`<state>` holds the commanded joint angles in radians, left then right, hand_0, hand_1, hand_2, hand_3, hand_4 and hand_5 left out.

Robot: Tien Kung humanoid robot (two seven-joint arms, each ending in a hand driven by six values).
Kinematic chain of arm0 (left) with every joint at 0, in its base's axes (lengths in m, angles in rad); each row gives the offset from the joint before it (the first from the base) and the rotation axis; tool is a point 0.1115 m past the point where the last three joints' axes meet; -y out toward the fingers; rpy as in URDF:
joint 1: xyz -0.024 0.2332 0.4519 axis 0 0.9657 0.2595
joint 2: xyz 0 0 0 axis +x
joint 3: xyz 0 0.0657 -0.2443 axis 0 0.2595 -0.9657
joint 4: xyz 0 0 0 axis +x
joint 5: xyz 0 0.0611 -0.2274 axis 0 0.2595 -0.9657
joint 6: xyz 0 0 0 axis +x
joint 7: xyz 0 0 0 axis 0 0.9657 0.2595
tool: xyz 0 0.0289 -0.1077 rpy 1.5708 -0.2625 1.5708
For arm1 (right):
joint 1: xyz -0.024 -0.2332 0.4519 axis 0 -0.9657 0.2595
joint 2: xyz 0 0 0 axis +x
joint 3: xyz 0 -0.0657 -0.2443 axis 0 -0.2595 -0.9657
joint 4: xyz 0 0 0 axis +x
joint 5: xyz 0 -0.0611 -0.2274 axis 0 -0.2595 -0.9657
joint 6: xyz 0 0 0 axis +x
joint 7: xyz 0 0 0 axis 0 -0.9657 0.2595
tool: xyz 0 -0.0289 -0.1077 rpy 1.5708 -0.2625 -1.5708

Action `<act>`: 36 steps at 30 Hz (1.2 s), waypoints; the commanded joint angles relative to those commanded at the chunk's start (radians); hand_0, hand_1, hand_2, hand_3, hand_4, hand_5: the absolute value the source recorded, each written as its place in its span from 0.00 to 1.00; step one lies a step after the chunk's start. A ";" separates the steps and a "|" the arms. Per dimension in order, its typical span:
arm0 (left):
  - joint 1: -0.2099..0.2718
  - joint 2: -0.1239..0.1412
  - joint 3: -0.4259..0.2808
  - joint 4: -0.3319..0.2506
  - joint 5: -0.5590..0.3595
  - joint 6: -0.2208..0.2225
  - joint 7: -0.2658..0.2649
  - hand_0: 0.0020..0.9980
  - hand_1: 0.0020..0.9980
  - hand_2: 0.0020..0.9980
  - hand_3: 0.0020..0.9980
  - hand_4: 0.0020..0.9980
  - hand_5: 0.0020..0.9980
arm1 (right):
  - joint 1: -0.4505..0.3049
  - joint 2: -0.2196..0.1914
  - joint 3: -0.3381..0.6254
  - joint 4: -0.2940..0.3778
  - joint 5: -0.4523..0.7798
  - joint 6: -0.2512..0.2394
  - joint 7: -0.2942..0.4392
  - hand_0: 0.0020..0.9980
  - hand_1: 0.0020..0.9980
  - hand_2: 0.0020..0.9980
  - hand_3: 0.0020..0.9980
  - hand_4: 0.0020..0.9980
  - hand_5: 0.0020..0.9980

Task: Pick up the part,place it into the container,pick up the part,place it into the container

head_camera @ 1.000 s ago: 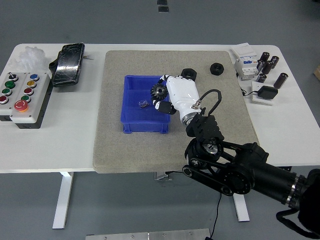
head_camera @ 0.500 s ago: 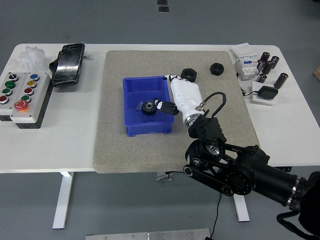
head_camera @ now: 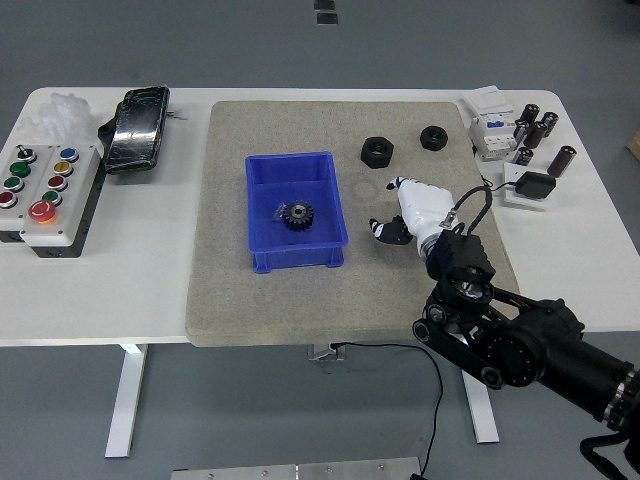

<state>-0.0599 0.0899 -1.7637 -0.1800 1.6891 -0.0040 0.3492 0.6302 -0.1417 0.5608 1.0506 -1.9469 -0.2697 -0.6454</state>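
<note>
A black gear (head_camera: 295, 215) lies inside the blue container (head_camera: 259, 178) near the middle of the grey mat. Two black round parts sit on the mat behind it, one (head_camera: 378, 150) close to the container's far right corner and one (head_camera: 433, 136) further right. My right hand (head_camera: 398, 212) is white with dark fingertips. It hovers over the mat to the right of the container, fingers relaxed and empty. My left arm does not show.
A grey mat (head_camera: 230, 290) covers the table's middle. A button box (head_camera: 45, 195) and a black pouch (head_camera: 137, 128) sit at the left. A breaker unit (head_camera: 490, 122), several dark cylinders (head_camera: 535, 128) and a black pad (head_camera: 532, 186) sit at the right.
My right hand held the gear over the container, let it drop inside, then drew back to the right and out of the container.
</note>
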 joint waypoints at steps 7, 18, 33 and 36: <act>0.000 -0.001 0.007 0.000 -0.006 -0.002 -0.004 0.68 0.69 0.69 0.79 0.79 0.41 | 0.000 -0.001 0.000 -0.027 -0.003 0.034 0.000 0.34 0.67 0.75 0.76 0.73 0.39; 0.000 -0.002 0.008 0.000 -0.008 -0.002 -0.007 0.67 0.68 0.68 0.79 0.79 0.41 | 0.003 0.001 -0.009 -0.052 0.009 -0.004 0.000 0.26 0.45 0.31 0.55 0.24 0.13; 0.000 -0.001 0.012 0.000 -0.012 0.000 -0.010 0.67 0.68 0.68 0.79 0.79 0.42 | 0.042 -0.004 -0.043 0.067 -0.088 -0.088 0.000 0.25 0.43 0.23 0.38 0.17 0.09; -0.001 0.000 0.012 0.000 -0.011 0.000 -0.010 0.67 0.68 0.68 0.79 0.79 0.42 | 0.073 0.016 -0.085 0.119 -0.109 -0.124 0.000 0.25 0.43 0.23 0.38 0.17 0.09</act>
<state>-0.0613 0.0902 -1.7517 -0.1800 1.6776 -0.0039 0.3395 0.7035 -0.1261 0.4759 1.1693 -2.0554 -0.3936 -0.6454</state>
